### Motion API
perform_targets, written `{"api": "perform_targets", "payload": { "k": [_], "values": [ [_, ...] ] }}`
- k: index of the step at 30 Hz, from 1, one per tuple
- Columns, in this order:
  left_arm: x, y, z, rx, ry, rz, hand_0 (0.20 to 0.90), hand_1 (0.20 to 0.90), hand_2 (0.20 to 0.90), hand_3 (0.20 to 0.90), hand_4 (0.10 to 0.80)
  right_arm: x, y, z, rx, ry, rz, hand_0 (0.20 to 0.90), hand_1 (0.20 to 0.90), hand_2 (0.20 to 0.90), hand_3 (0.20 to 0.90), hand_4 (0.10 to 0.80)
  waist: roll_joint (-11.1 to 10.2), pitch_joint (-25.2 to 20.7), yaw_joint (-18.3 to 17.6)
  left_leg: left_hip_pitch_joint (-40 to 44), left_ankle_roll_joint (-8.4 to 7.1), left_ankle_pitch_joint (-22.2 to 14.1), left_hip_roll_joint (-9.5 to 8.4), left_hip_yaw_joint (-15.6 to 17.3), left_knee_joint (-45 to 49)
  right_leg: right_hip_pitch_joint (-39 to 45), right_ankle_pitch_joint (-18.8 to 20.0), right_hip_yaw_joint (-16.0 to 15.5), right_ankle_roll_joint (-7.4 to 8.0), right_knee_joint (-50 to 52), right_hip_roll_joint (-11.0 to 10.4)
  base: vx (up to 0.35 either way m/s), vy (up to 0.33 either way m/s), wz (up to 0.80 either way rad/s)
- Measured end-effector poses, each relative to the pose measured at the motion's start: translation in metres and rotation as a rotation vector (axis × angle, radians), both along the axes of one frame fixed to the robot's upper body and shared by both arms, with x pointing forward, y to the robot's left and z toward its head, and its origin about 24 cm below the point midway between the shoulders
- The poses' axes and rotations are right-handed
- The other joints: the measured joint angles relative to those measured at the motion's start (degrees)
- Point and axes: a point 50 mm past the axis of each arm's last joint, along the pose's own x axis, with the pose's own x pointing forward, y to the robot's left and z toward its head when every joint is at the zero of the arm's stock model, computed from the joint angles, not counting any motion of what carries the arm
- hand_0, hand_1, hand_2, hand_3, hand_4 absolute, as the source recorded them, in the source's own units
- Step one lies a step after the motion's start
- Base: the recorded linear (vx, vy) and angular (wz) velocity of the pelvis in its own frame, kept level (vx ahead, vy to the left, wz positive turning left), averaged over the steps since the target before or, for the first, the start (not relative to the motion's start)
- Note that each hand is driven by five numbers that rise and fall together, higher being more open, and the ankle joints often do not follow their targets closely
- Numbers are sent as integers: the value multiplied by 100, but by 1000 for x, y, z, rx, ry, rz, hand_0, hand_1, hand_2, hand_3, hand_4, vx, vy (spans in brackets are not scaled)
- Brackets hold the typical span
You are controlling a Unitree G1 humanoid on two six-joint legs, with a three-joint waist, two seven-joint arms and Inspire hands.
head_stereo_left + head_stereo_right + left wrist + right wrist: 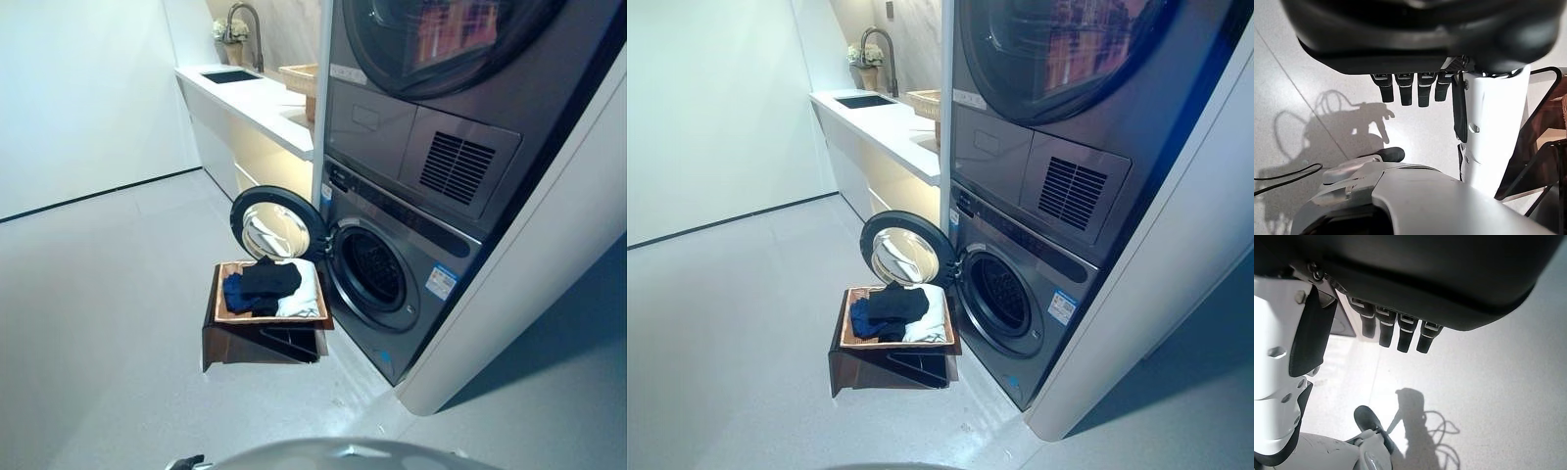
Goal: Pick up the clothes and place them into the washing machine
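The clothes (266, 287), dark and white items, lie in a basket (223, 315) on a dark stand (235, 345) on the floor, just beside the washing machine (407, 284). The machine's door (276, 224) stands open. Left robot hand (1410, 88) and right robot hand (1393, 333) hang empty, fingers relaxed and straight.

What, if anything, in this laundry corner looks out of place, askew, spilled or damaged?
Nothing stands out. The clothes lie piled inside the basket on its stand, none on the floor. The washing machine door hangs open, as the job needs. Both hands hang empty.
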Motion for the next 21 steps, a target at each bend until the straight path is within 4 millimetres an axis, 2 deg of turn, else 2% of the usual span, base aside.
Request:
{"api": "perform_targets", "payload": {
  "k": [10,17,21],
  "values": [
    [0,0,0,-1,-1,1,900,900,900,900,800,0,0,0,0,2,6,900,900,900,900,800,4,3,-5,-3,1,0,1,-2,0,-3,0,0,0,9,2,-6,-15,0],
    [3,0,0,-2,-13,19,900,900,900,900,800,5,0,0,2,-17,-13,900,900,900,900,800,47,79,-12,-142,1,-1,44,-13,1,-257,-75,11,-29,262,29,3,-89,-1],
    [16,0,1,-2,-45,27,900,900,900,900,800,18,1,1,7,-49,-18,900,900,900,900,800,73,361,-9,-396,-70,45,155,-24,162,-619,-255,41,-154,725,147,19,-163,1]
  ]
}}
